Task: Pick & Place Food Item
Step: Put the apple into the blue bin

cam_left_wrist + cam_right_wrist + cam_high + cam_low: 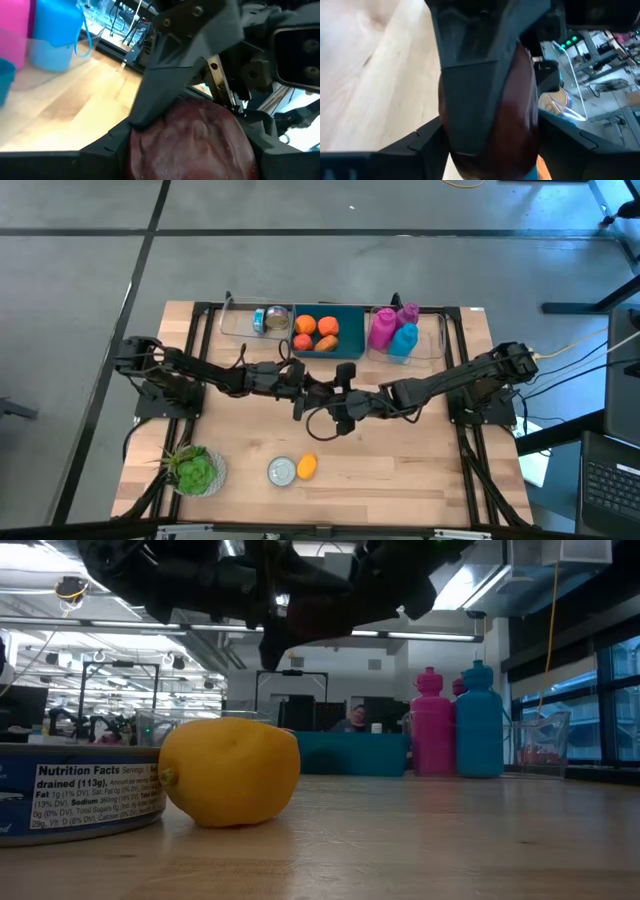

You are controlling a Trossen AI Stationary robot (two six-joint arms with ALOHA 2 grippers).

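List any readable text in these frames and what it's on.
"Nutrition Facts": label of the can, low view.
"drained (113g)": same label, next line.
"Sodium": same label, lower line; the remaining small print is too blurred to read reliably.
Can lid in the high view: print too small to read.
Pink bottle and blue bottle: no text visible.
Nothing readable in either wrist view.
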